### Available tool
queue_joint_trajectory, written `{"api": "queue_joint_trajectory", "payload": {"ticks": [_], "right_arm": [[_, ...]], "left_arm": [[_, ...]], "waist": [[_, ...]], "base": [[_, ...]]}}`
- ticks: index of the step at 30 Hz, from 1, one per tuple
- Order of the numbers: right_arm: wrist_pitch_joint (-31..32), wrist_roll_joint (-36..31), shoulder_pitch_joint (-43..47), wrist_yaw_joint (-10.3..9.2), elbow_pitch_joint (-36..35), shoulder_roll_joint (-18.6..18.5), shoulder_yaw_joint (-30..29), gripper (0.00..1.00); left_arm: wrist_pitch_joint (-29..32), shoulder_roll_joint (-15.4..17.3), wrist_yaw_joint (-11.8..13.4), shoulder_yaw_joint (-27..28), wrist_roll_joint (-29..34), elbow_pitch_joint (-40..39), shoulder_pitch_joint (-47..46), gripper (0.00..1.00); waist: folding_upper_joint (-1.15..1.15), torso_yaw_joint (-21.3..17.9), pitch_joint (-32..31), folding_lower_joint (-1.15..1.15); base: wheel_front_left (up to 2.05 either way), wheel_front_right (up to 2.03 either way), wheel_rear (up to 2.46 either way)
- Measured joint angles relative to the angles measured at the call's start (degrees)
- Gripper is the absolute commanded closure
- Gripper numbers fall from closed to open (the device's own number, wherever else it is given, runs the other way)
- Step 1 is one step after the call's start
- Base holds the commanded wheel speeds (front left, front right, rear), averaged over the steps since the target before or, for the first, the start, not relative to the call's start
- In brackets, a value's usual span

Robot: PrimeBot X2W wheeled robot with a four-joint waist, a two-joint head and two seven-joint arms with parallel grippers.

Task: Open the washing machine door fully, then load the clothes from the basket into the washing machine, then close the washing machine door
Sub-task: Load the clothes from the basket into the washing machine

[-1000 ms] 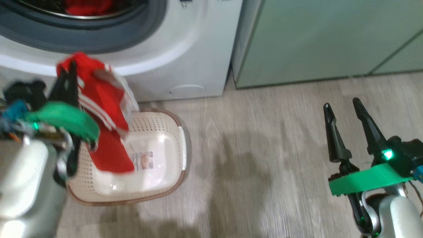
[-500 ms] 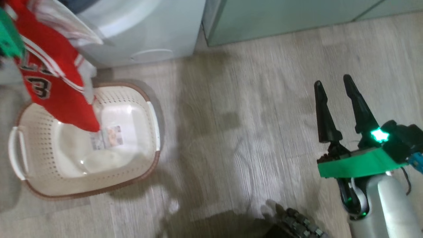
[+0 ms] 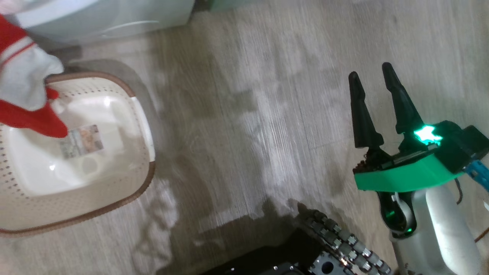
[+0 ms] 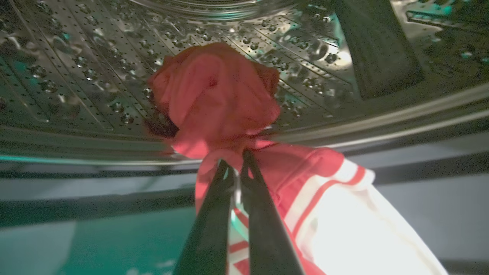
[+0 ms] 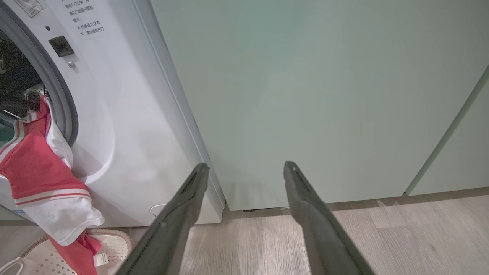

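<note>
Grips one of the clothes [image 4: 305, 168] between pinched-tight left gripper [image 4: 234, 160] fingers at the washing machine [image 5: 126, 114] mouth. Drapes it long-axis downward over the gasket [image 5: 61, 95], toward the basket [image 3: 151, 168]. Possibly a second garment, the red bundle [image 4: 217, 95] in the drum [image 4: 76, 76]. Holds right gripper [image 3: 369, 72] splayed wide, empty, facing pale green cabinets [image 5: 305, 95].

Basket [image 3: 142, 126] and dangling red garment [image 3: 26, 118] partly beyond the head view's left edge; floor [image 3: 248, 114] blurry.

clothes [image 5: 34, 172] draped across washing machine [image 5: 126, 114] mouth, floor [image 3: 248, 114] open
</note>
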Motion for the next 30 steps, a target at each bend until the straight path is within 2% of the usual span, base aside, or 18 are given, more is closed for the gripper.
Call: {"api": "queue_joint_trajectory", "payload": {"ticks": [6, 9, 14, 16, 19, 21, 30], "right_arm": [[-0.02, 1.26, -1.03, 0.00, -1.82, 0.00, 0.87, 0.00], [-0.18, 1.59, -1.09, 0.00, -2.47, 0.00, 1.34, 0.00], [-0.18, 2.13, -1.56, 0.00, -3.48, 0.00, 1.90, 0.00], [-0.18, 2.21, -2.12, 0.00, -3.78, 0.00, 2.09, 0.00], [-0.18, 2.36, -2.43, 0.00, -4.42, 0.00, 2.25, 0.00], [-0.18, 2.55, -2.43, 0.00, -4.53, 0.00, 2.35, 0.00], [-0.18, 2.55, -2.42, 0.00, -4.70, 0.00, 2.34, 0.00]], "left_arm": [[-0.66, 2.40, 1.96, 1.19, 1.19, -0.22, -2.87, 1.00], [-4.47, 2.65, 2.97, 1.77, 2.26, -0.68, -3.95, 1.00], [-14.79, 2.70, 3.02, 2.35, 4.47, -1.14, -6.16, 1.00], [-20.68, 2.49, 2.96, 3.12, 4.54, -1.19, -7.37, 1.00], [-29.18, 2.63, 2.14, 3.13, 6.80, -1.29, -10.35, 1.00], [-32.55, 2.75, 1.87, 3.02, 8.12, -0.48, -11.74, 1.00], [-34.17, 1.75, -0.65, 2.19, 7.00, 9.58, -11.99, 1.00]], "waist": [[0.00, -2.21, 3.57, 0.00], [0.00, -3.17, 4.97, 0.00], [0.00, -4.41, 6.69, 0.00], [0.00, -4.73, 7.11, 0.00], [0.00, -4.95, 7.59, 0.00], [0.00, -4.98, 7.62, -0.01], [0.00, -4.34, 7.34, -0.01]], "base": [[0.00, 0.00, 0.00], [0.00, 0.00, 0.00], [0.00, 0.00, 0.00], [0.00, 0.00, 0.00], [0.00, 0.00, 0.00], [0.00, 0.00, 0.00], [0.00, 0.00, 0.00]]}}
